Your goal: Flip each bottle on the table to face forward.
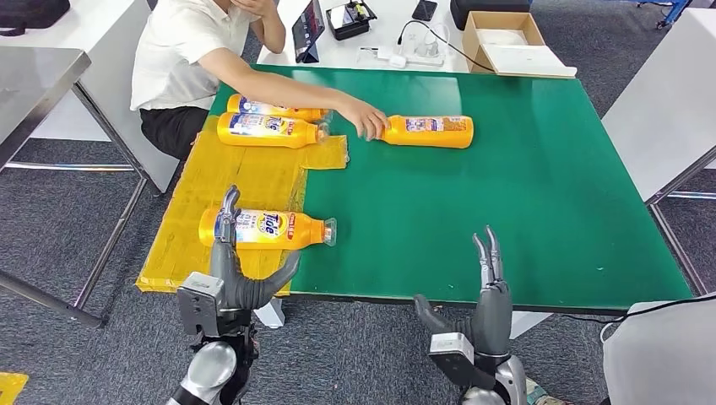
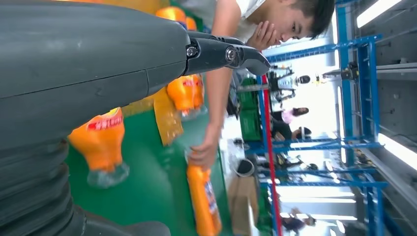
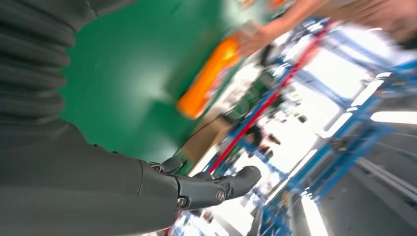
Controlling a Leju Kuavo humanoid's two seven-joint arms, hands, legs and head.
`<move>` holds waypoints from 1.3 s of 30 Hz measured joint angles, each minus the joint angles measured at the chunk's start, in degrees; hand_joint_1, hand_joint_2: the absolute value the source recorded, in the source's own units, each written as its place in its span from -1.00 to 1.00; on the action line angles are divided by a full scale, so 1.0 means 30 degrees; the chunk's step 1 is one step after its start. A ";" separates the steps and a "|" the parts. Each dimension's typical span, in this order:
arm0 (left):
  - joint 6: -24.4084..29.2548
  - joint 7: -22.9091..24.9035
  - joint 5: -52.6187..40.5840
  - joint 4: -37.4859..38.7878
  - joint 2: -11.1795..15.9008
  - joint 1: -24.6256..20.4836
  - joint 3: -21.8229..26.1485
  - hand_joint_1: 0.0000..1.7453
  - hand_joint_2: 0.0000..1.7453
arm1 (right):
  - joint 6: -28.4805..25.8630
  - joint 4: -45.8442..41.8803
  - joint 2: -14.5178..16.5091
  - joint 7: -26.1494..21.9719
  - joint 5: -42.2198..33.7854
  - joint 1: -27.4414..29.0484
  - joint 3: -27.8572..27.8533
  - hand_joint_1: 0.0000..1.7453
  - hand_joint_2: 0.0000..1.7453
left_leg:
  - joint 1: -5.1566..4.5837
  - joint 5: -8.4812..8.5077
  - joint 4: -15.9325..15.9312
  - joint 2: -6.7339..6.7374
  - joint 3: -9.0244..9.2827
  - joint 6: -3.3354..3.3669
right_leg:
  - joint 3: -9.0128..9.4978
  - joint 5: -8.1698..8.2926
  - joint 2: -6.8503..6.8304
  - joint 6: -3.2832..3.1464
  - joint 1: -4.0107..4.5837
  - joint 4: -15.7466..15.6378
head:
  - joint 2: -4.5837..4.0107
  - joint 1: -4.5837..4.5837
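Left hand (image 1: pixel 232 278) fingers spread, empty; Tide bottle (image 1: pixel 266 229) lies just past its fingertips. Right hand (image 1: pixel 481 308) likewise splayed, empty. Risk: person's hand (image 1: pixel 365 118) on far bottle (image 1: pixel 426 131) — collision if robot reaches.

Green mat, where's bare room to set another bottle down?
The mat is bare right of the near bottle and below the far right bottle. The far left is crowded: two bottles on the yellow sheet and a person's hand.

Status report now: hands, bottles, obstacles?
Both hands open: left hand at near bottle, right hand moving. Person's hand on far bottle.
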 joint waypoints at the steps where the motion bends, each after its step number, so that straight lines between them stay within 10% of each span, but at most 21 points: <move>1: -0.0214 0.0029 0.0210 -0.0380 0.0038 0.0205 -0.0027 -1.00 1.00 | 0.0013 0.0190 -0.0182 0.0515 0.0722 -0.0088 -0.0358 -1.00 1.00 | 0.0000 0.0002 0.0000 0.0001 0.0001 0.0001 | 0.0001 0.0002 0.0000 0.0000 -0.0001 0.0001 | 0.0000 -0.0002; 17: -0.0395 0.0002 -0.0024 -0.2322 0.0299 0.1002 -0.0047 -1.00 1.00 | 0.2125 0.5351 -0.2850 0.3594 0.5569 -0.4222 -0.2268 -1.00 1.00 | -0.0005 0.0013 0.0002 0.0002 0.0004 0.0011 | 0.0007 0.0013 0.0001 0.0006 -0.0002 0.0003 | 0.0000 -0.0004; 39: -0.0650 0.0122 -0.0377 -0.1887 0.0275 0.0308 -0.0699 -1.00 1.00 | 0.4337 1.2254 -0.1879 0.4501 0.6284 -0.8312 -0.0386 -1.00 1.00 | 0.0000 0.0018 0.0002 0.0001 -0.0003 0.0008 | 0.0000 0.0013 0.0002 0.0005 0.0002 0.0009 | 0.0000 0.0000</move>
